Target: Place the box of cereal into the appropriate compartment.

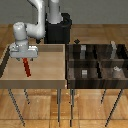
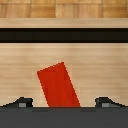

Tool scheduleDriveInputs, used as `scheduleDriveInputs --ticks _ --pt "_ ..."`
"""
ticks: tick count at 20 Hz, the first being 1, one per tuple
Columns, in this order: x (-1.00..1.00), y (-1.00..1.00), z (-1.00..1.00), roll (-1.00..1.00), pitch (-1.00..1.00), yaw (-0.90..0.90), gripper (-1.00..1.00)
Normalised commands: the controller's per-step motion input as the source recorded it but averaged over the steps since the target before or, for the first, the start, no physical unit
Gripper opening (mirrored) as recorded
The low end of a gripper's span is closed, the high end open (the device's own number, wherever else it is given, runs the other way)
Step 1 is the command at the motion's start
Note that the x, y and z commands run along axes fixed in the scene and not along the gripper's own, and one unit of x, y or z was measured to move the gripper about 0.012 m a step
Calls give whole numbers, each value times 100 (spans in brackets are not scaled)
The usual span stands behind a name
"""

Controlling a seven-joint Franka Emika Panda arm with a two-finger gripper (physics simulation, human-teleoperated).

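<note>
The box of cereal (image 1: 27,67) is a thin bright-red box standing upright on the floor of the light tan wooden tray (image 1: 47,70), towards the exterior view's left. My gripper (image 1: 26,57) is directly over its upper end. In the wrist view the box of cereal (image 2: 58,86) sits between the two fingertips (image 2: 21,102), which stand wide apart and do not touch it; the gripper (image 2: 64,103) is open. The compartment (image 1: 106,53) is the far cell at the exterior view's right of the dark bin, marked by a tall slim pale-grey block (image 1: 114,48).
The dark four-cell bin (image 1: 96,62) stands at the exterior view's right of the tray on its own thin-legged table. Other cells hold small grey blocks (image 1: 84,73). The tray's raised walls (image 1: 64,62) lie between the box and the bin. The robot base (image 1: 57,27) is behind.
</note>
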Motion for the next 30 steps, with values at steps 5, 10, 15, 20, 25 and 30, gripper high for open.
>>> scheduleDriveInputs --ticks 5,10,15,20,25,30 --pt "0 0 -20 0 0 0 -100" --pt "0 0 20 0 0 0 -100" --pt "0 0 80 0 0 0 -100" --pt "-67 0 20 0 0 0 -100" --pt "-20 0 43 0 0 0 -100" --pt "0 0 100 0 0 0 -100"
